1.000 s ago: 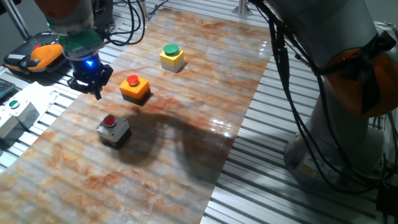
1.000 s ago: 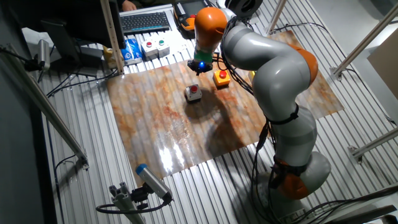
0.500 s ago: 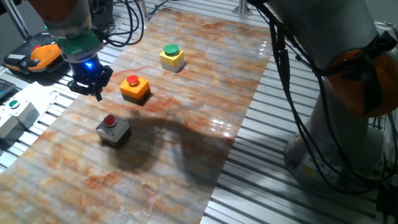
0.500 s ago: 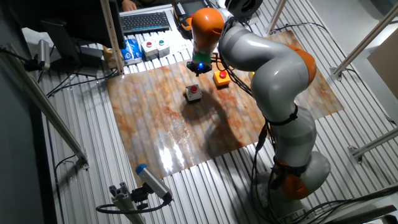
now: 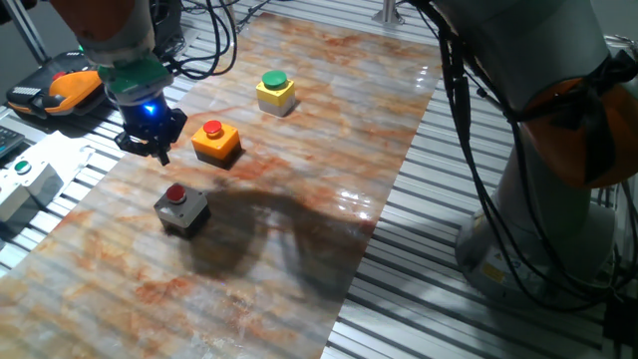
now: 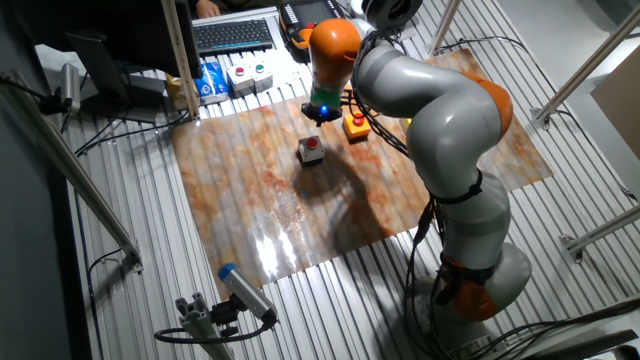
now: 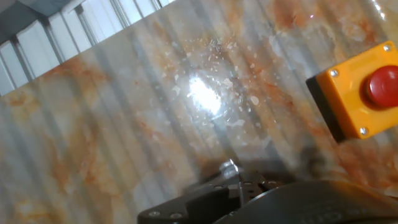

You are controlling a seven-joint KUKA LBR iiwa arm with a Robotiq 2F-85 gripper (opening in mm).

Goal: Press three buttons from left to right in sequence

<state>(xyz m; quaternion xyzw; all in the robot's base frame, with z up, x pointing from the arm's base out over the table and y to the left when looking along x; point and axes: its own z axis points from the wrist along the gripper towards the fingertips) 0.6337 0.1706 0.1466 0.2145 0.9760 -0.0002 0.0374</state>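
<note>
**Gripper hanging above the marbled surface, left of the orange button box**

From my station I see the grey arm (image 6: 430, 90) reaching from its base on the near right of the other fixed view, bending up and over, with the orange wrist joint pointing straight down. The gripper (image 5: 148, 140) hangs above the surface (image 5: 299, 120), its blue light glowing, just left of the orange button box (image 5: 216, 141) and on the far side of the grey button box (image 5: 181, 208). It touches neither box as far as I can make out. The fingers are clenched on nothing: in the hand view only a dark edge of the gripper (image 7: 236, 193) shows at the bottom, and no fingertip gap is visible.

The three boxes sit in a diagonal row on the surface: grey with a red cap nearest, orange with a red cap in the middle, and the yellow button box (image 5: 275, 92) with a green cap farthest. In the hand view the orange button box (image 7: 354, 99) lies at the right edge, its red cap partly cut off.

Off the surface at the left stands a white box (image 5: 22, 184) with a small green button.
</note>
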